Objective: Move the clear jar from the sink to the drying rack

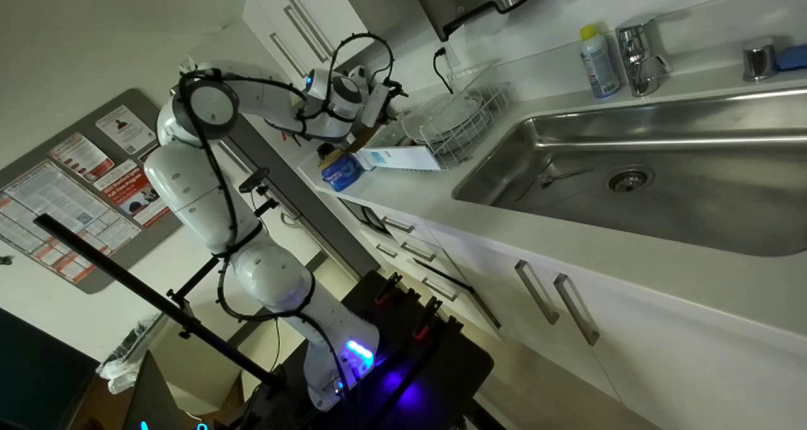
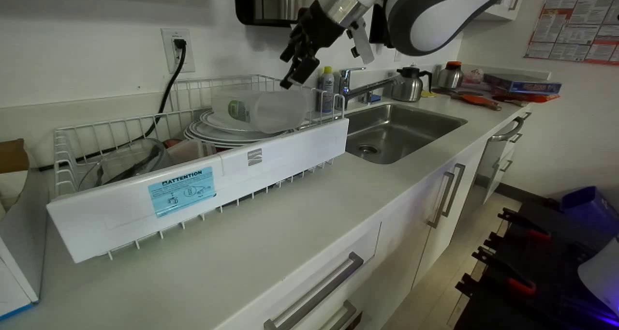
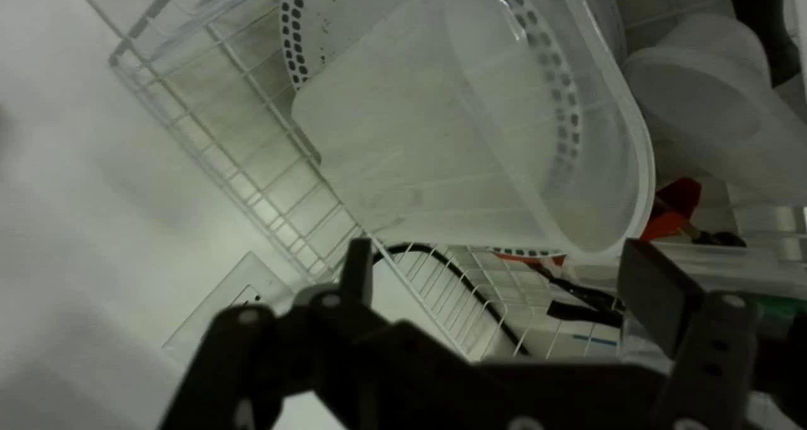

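Note:
The clear jar [image 2: 283, 111] lies on its side on plates inside the drying rack [image 2: 285, 153]. In the wrist view the jar [image 3: 416, 133] fills the upper middle, its wide mouth turned to the right; wire of the rack [image 3: 268, 105] shows around it. My gripper [image 2: 290, 68] is above the jar, apart from it. In the wrist view its fingers [image 3: 498, 250] are wide apart with nothing between them. The sink [image 1: 693, 215] holds a utensil [image 1: 564, 175] near its drain. In an exterior view the gripper [image 1: 396, 91] is above the rack [image 1: 403, 157]; the jar is hard to make out there.
The rack also holds plates [image 2: 200, 129], a clear bowl [image 2: 130, 158] and a clear cup [image 3: 693, 96]. A black cord [image 2: 167, 97] runs behind it to a wall outlet. A spray can [image 1: 599, 64] and faucet [image 1: 637, 58] stand behind the sink. A steel dispenser [image 2: 278, 3] hangs above.

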Controlling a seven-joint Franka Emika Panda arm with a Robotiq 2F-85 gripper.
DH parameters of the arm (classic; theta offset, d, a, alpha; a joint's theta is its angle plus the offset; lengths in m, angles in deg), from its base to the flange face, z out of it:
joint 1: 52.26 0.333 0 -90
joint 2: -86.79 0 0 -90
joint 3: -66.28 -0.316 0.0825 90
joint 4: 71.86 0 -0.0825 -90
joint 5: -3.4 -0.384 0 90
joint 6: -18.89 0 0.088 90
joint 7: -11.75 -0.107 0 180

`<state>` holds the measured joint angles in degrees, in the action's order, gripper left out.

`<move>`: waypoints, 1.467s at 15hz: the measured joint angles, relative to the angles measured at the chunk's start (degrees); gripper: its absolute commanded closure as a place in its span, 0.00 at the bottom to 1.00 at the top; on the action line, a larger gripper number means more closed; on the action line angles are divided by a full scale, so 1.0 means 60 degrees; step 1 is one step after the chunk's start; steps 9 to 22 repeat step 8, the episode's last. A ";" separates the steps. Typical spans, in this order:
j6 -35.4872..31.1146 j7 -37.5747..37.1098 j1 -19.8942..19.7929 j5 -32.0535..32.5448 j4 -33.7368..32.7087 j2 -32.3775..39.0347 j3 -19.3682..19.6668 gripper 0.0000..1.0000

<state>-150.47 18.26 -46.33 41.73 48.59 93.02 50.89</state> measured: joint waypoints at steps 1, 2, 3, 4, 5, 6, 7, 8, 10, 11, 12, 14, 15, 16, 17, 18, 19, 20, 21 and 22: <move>0.0146 0.0368 -0.0081 -0.0711 0.0161 -0.0362 -0.0121 0.00; 0.0378 0.0910 -0.0167 -0.1592 0.0346 -0.0723 -0.0297 0.00; 0.0667 0.1389 -0.0195 -0.2424 0.0516 -0.1046 -0.0453 0.00; 0.0978 0.1869 -0.0150 -0.3284 0.0646 -0.1341 -0.0546 0.00; 0.1301 0.2329 -0.0037 -0.4124 0.0710 -0.1608 -0.0554 0.00; 0.1668 0.2835 0.0094 -0.4985 0.0732 -0.1903 -0.0491 0.00; 0.2031 0.3357 0.0168 -0.5811 0.0733 -0.2234 -0.0403 0.00; 0.2389 0.3779 0.0206 -0.6446 0.0733 -0.2584 -0.0279 0.00; 0.2389 0.3779 0.0206 -0.6446 0.0733 -0.2584 -0.0279 0.00; 0.2389 0.3779 0.0206 -0.6446 0.0733 -0.2584 -0.0279 0.00; 0.2389 0.3779 0.0206 -0.6446 0.0733 -0.2584 -0.0279 0.00; 0.2389 0.3779 0.0206 -0.6446 0.0733 -0.2584 -0.0279 0.00; 0.2389 0.3779 0.0206 -0.6446 0.0733 -0.2584 -0.0279 0.00; 0.2389 0.3779 0.0206 -0.6446 0.0733 -0.2584 -0.0279 0.00; 0.2389 0.3779 0.0206 -0.6446 0.0733 -0.2584 -0.0279 0.00; 0.2389 0.3779 0.0206 -0.6446 0.0733 -0.2584 -0.0279 0.00; 0.2389 0.3779 0.0206 -0.6446 0.0733 -0.2584 -0.0279 0.00; 0.2389 0.3779 0.0206 -0.6446 0.0733 -0.2584 -0.0279 0.00; 0.2389 0.3779 0.0206 -0.6446 0.0733 -0.2584 -0.0279 0.00; 0.2389 0.3779 0.0206 -0.6446 0.0733 -0.2584 -0.0279 0.00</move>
